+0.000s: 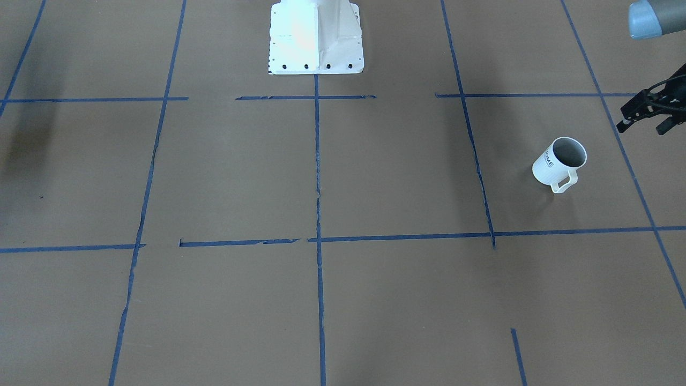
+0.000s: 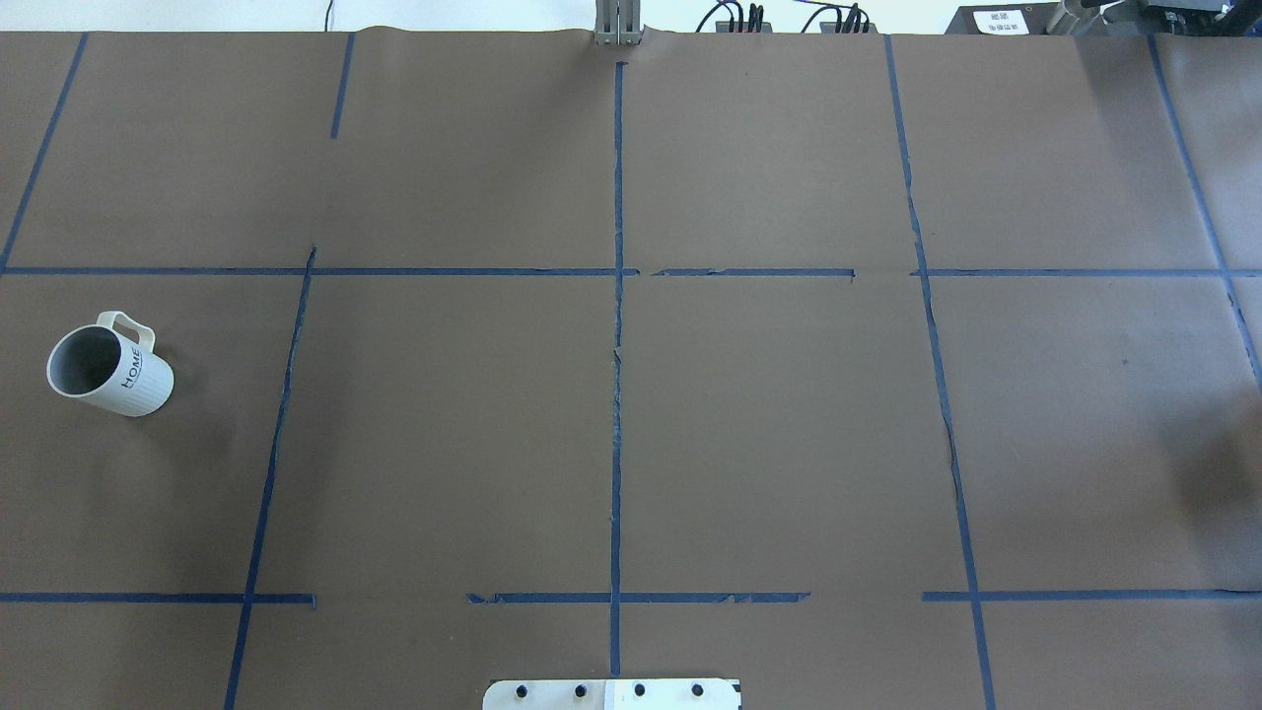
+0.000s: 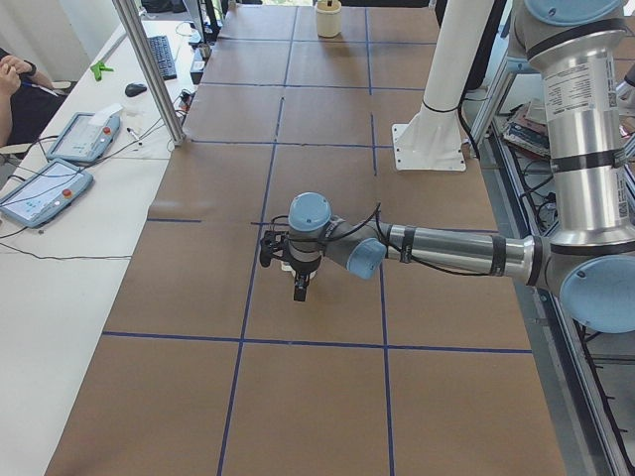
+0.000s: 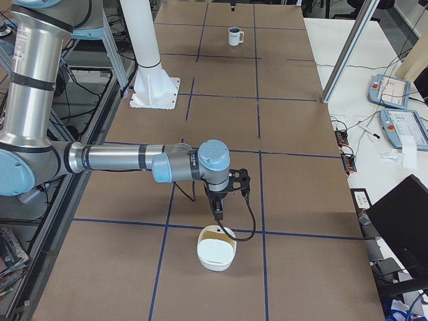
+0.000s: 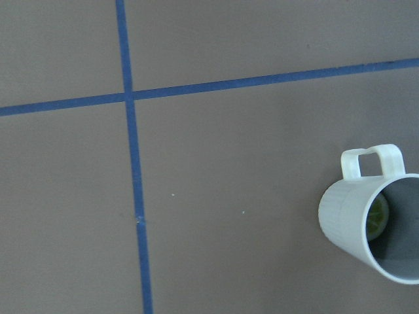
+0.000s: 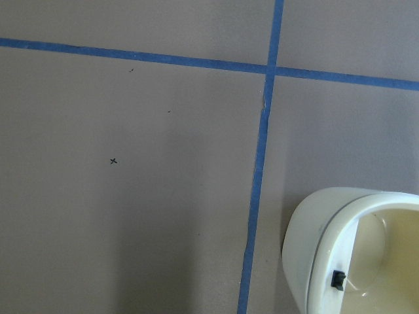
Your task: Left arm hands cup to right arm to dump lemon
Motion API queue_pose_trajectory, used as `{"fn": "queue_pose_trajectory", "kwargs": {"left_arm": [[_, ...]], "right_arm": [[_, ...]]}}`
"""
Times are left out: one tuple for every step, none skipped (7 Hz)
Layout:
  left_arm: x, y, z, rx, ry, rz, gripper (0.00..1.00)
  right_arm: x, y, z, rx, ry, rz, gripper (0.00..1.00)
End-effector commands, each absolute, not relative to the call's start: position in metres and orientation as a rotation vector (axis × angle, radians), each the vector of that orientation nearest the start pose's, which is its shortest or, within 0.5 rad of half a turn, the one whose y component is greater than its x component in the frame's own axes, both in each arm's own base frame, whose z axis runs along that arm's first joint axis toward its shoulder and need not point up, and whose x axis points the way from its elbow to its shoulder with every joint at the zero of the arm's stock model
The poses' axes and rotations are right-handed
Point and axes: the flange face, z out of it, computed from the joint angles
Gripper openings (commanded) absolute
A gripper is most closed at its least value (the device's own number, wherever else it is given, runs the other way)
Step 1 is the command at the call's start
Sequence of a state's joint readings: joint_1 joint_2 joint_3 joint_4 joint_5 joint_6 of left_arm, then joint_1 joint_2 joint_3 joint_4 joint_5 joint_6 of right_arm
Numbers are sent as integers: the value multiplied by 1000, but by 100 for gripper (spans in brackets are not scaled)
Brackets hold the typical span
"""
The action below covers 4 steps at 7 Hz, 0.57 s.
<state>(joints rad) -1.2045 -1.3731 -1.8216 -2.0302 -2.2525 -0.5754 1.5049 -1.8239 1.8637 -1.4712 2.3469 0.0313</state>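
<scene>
On the brown-papered bench (image 2: pixel 769 424), the upright cup (image 1: pixel 554 163) with the lemon (image 5: pixel 378 219) inside is found near the left end effector (image 1: pixel 643 124), toward its inward side, which is held wide and empty; the distant right end effector (image 4: pixel 217 207) is also empty, though whether it is open or closed cannot be told.

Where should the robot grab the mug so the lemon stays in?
Probably the rim of the mug, from straight above. It stands upright, mouth open, so one of the jaws can slip inside the wall and one outside. Choose the side away from the squared handle, clear of the lemon inside.
</scene>
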Motion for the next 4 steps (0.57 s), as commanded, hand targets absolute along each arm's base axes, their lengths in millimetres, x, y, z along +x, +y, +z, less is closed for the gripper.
{"fn": "queue_pose_trajectory", "kwargs": {"left_arm": [[133, -467, 566, 159, 806, -73, 100], [151, -474, 559, 151, 818, -69, 100], [157, -472, 561, 142, 816, -58, 100], [159, -469, 562, 134, 826, -48, 100]], "right_arm": [[37, -397, 616, 94, -781, -87, 100], [37, -397, 616, 93, -781, -87, 100], [37, -397, 616, 93, -781, -87, 100], [37, -397, 616, 93, -781, -87, 100]]}}
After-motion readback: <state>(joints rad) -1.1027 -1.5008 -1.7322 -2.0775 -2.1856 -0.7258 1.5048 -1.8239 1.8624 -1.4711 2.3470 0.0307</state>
